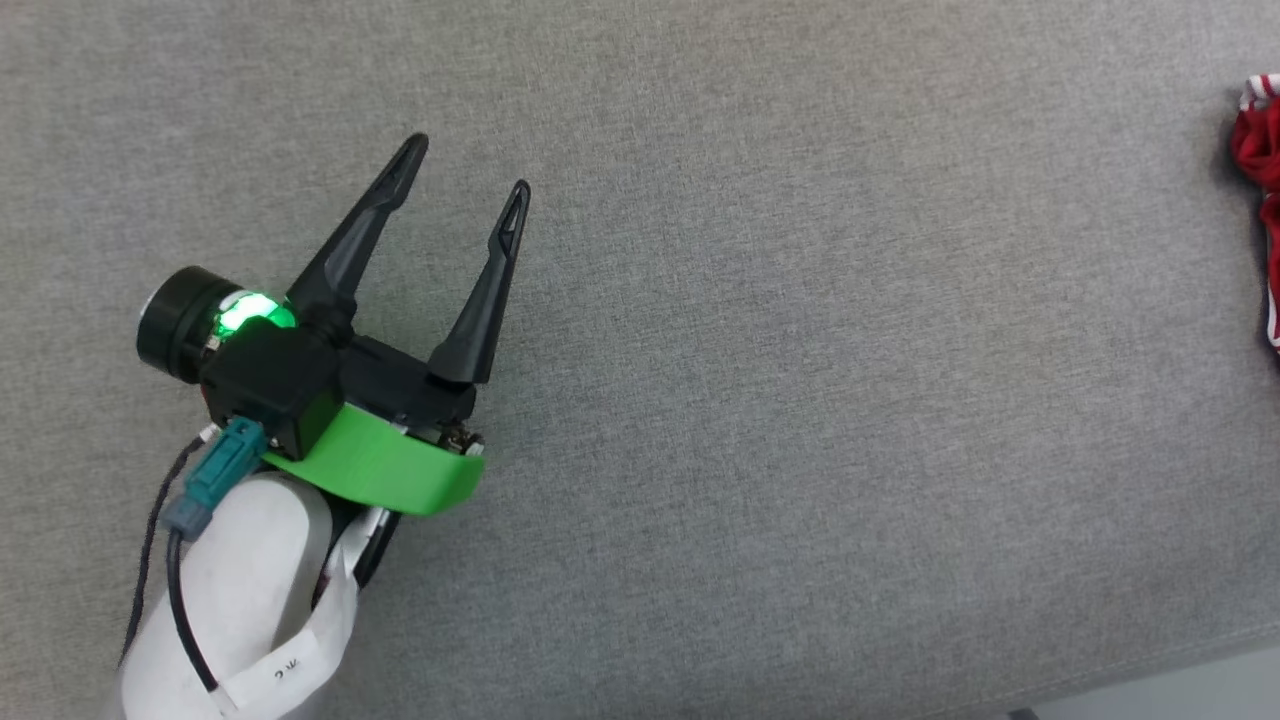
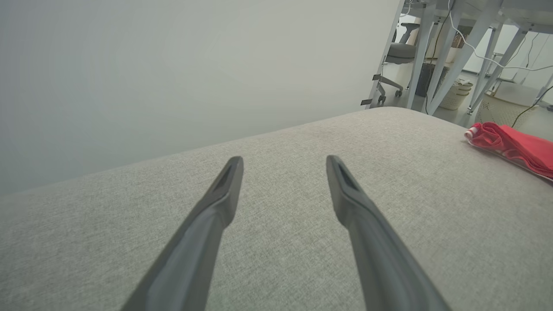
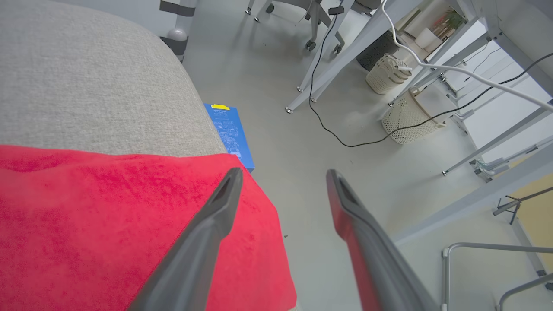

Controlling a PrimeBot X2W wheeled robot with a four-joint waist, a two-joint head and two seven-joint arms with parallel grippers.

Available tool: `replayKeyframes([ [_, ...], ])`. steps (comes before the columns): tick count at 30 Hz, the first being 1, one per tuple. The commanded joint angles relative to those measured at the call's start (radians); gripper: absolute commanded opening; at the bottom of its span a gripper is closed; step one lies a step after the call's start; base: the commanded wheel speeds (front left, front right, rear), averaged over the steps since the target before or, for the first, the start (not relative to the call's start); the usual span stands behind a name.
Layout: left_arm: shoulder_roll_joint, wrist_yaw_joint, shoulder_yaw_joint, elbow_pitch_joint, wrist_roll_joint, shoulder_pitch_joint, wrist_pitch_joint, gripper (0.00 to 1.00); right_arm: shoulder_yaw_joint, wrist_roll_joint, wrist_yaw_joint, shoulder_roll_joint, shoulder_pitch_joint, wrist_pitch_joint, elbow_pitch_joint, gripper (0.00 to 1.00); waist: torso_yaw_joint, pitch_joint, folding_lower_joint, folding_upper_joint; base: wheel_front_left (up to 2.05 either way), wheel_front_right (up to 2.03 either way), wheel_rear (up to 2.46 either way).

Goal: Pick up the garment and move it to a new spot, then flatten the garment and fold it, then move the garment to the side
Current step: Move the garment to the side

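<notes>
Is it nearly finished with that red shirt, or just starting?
Looks nearly finished. The garment lies, seemingly folded, at the right edge of the grey surface. Nothing is in hand: the left tool and right tool stand open, empty. Little seems left.

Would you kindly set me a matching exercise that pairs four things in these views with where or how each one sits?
Column one:
1. garment
2. left gripper
3. blue box
4. pale mesh basket

Column two:
A. on the floor, right against the grey cushion
B. jaws open over bare fabric
C. lying at the cushion's edge
D. on the floor among white table legs

Pairs: 1-C, 2-B, 3-A, 4-D
</notes>
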Motion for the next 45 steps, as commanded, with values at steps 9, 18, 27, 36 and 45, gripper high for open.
replayKeyframes([
  [9,-0.07,0.041,-0.017,0.104,-0.031,0.113,-0.042,1.0,0.055,0.127,-0.001,0.05,0.149,-0.119,0.004,1.0,0.091,-0.248,-0.0001,0.0,0.0,0.0,0.0],
  [18,-0.113,0.068,-0.015,0.185,-0.063,0.22,-0.054,1.0,0.131,0.255,-0.001,0.186,0.382,-0.127,-0.205,1.0,0.178,-0.381,-0.0001,0.0,0.0,0.0,0.0],
  [27,-0.135,0.097,0.046,0.222,-0.063,0.298,-0.059,1.0,0.277,0.283,-0.001,0.407,0.666,-0.063,-0.62,1.0,0.301,-0.473,-0.0001,0.0,0.0,0.0,0.0],
  [36,-0.122,0.098,0.112,0.229,-0.037,0.355,-0.059,1.0,0.414,0.373,-0.001,0.432,0.867,0.023,-0.876,1.0,0.327,-0.537,-0.0001,0.0,0.0,0.0,0.0],
  [45,-0.121,0.085,0.121,0.247,-0.02,0.419,-0.059,1.0,0.478,0.431,-0.001,0.432,1.025,0.082,-1.014,1.0,0.294,-0.608,-0.0001,0.0,0.0,0.0,0.0],
])
